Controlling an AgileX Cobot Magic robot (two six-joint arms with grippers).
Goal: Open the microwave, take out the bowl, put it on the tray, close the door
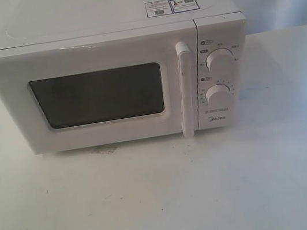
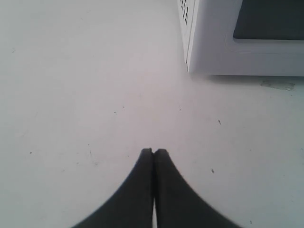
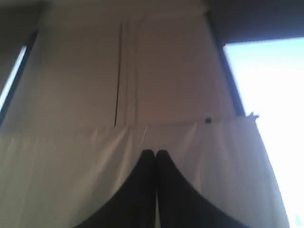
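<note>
Our left fingers [image 2: 142, 180], clenched empty over the worktop [image 2: 71, 95], face the microwave [image 2: 213, 52] corner just ahead. Its door [image 1: 92, 57] is shut, its upright handle [image 1: 187, 89] farther along. Our right fingers [image 3: 142, 180], also clenched, point at cloth [image 3: 166, 71]. Bowl unseen.

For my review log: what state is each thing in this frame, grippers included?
Microwave door: closed, flush with the body.
Door handle: upright, untouched.
Upper knob, lower knob: settings too small to read.
Left gripper: shut, empty, over the bare table near the microwave.
Right gripper: shut, empty, facing a white drape.
</note>
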